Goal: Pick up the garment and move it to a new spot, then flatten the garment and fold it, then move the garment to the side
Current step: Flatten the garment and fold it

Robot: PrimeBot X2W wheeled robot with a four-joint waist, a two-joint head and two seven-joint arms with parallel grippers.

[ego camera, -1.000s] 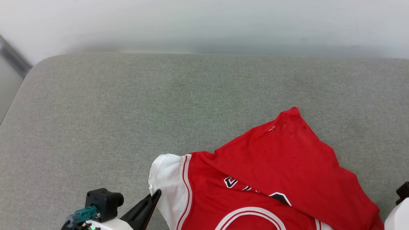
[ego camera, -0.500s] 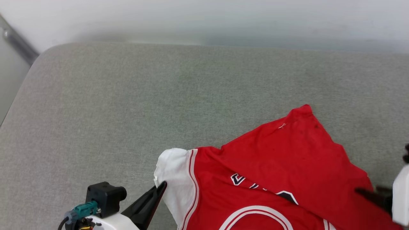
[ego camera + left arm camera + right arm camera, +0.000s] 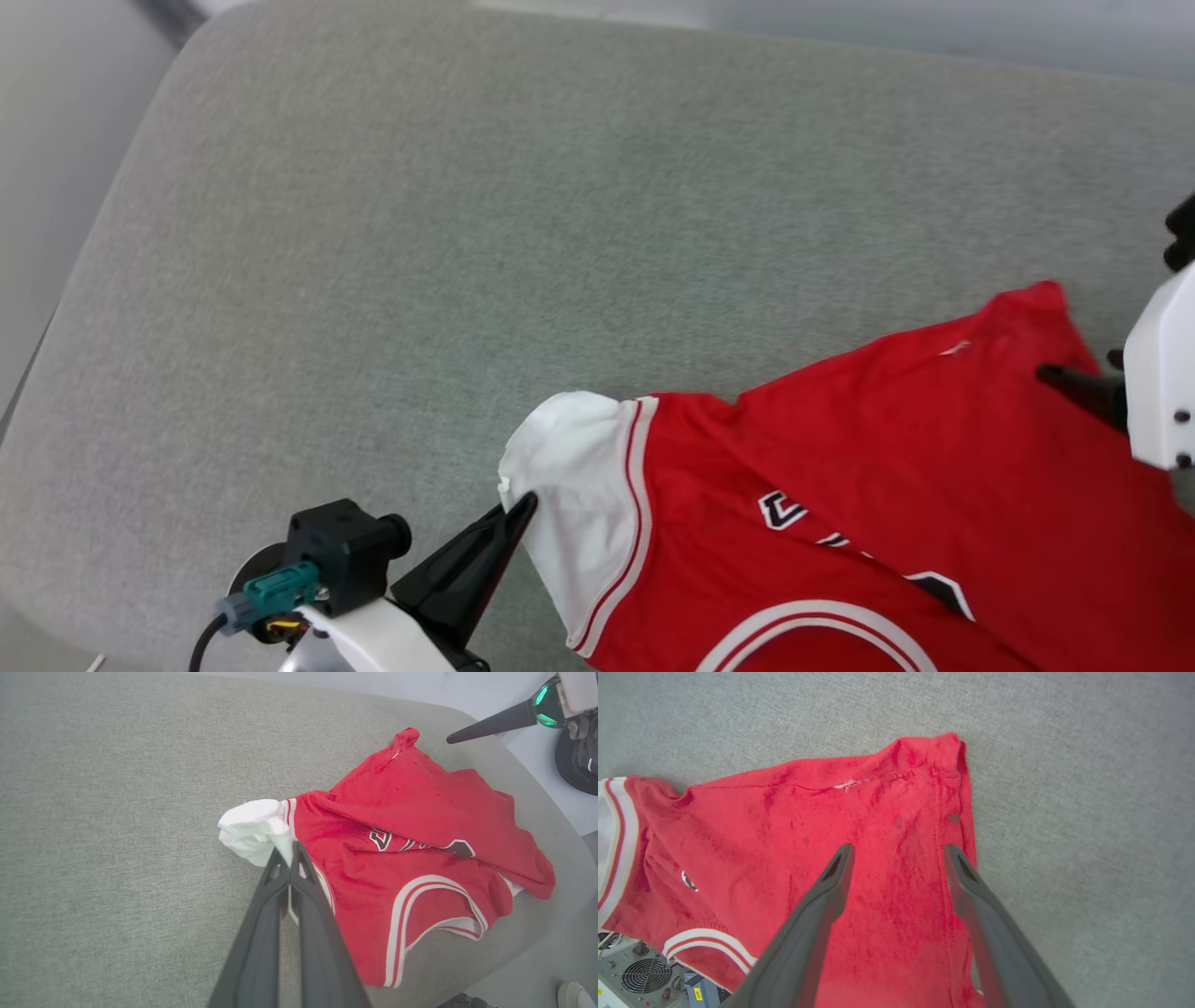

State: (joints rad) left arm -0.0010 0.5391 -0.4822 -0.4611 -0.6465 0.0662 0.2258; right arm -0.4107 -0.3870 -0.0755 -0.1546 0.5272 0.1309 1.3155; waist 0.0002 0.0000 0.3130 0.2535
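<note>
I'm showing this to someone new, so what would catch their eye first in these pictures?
The red garment lies rumpled at the near right of the grey cushion. The left gripper pinches its white sleeve, while the right gripper hangs open over its far red corner.

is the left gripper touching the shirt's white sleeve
Touching. The left wrist view shows the left gripper shut, with the white sleeve cloth pinched between its fingertips.
</note>
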